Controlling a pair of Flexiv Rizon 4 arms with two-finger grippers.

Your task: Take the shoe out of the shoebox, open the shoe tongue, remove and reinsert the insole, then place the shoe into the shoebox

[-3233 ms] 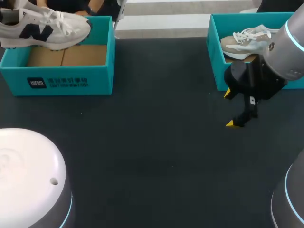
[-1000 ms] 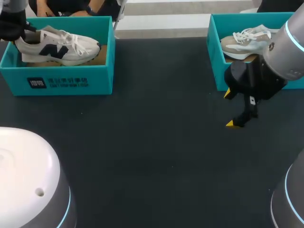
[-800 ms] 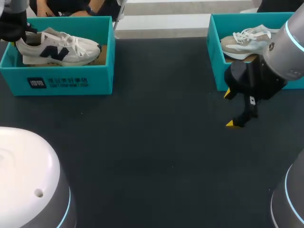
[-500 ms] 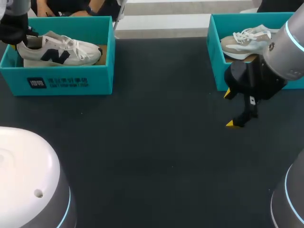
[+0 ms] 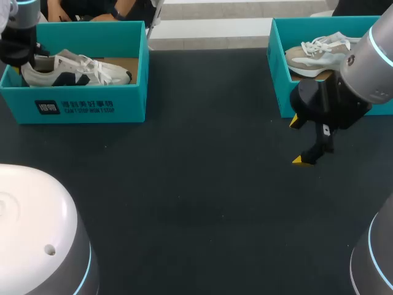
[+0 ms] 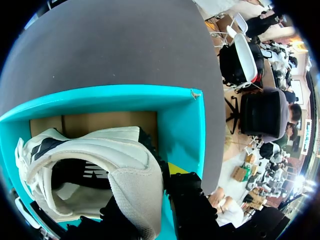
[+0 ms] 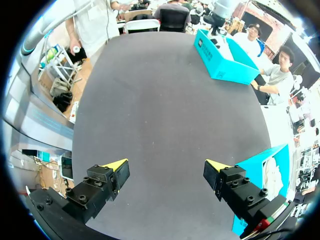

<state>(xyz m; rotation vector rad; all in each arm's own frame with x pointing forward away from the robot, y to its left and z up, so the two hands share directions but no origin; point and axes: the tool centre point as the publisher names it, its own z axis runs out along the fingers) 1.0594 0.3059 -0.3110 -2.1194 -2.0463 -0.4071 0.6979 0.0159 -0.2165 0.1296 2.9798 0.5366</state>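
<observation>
Looking at your left gripper [image 5: 23, 56]: it's clamped on the heel of the white sneaker [image 5: 77, 69]. In the left wrist view one yellow fingertip [image 6: 175, 168] shows outside the heel wall, and the other finger is hidden inside the shoe. The sneaker sits low inside the left teal shoebox [image 5: 92, 106], upright, heel at the box's left end and toe toward its right wall. Your right gripper [image 5: 299, 141] hangs over the dark table [image 5: 202, 209], just in front of the right teal shoebox [image 5: 280, 92]. Its fingers are spread wide with nothing between them. A beige sneaker [image 5: 319, 52] lies in that box.
</observation>
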